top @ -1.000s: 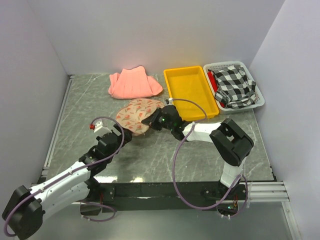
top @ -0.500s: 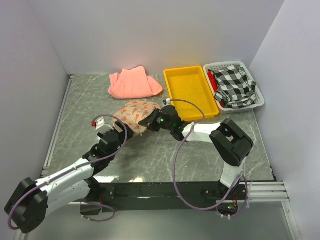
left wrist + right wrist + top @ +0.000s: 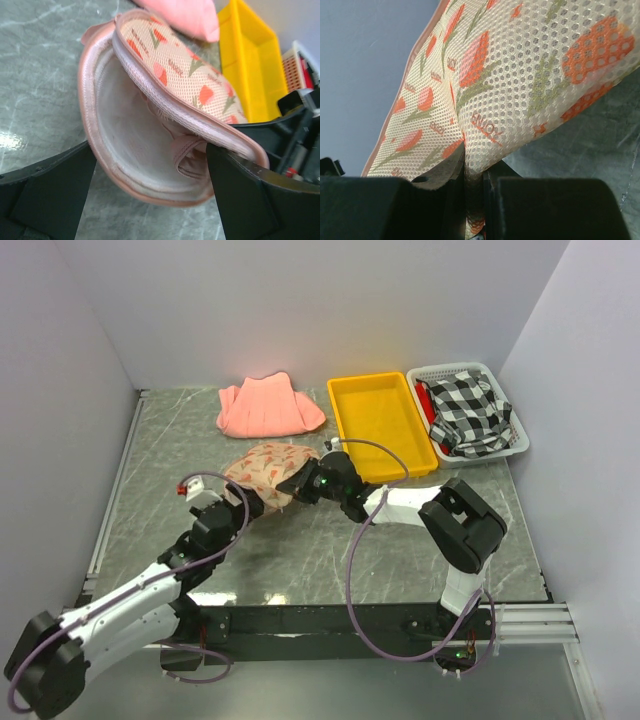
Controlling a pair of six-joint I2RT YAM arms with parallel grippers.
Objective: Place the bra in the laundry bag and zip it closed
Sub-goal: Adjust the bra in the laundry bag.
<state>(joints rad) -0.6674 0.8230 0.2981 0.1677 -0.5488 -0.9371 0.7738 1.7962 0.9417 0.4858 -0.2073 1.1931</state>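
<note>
While the laundry bag [image 3: 190, 65] gapes: I should nudge the bra [image 3: 186, 152] fully in, then find the zip.
Right claw [image 3: 475, 186]: clamped on the bag's upper mesh layer, lifting it.
Left claw [image 3: 145, 192]: spread wide, holding nothing, straddling the bag's mouth.
Bra: inside the bag on the desk [image 3: 35, 80], just beyond my left fingertips.

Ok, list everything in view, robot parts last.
bag: one, beige with red-orange prints, mid-table, mouth open
bra: one, pink, inside the bag's mouth
cloth: one, salmon, back of table
tray: one, yellow, back right
basket: one, white, right of tray
checked cloth: one, black-and-white, in basket
table: one, grey marble
left arm: one, white and black, jaws open either side of the bag
right arm: one, white and black, jaws shut on the bag's top layer
</note>
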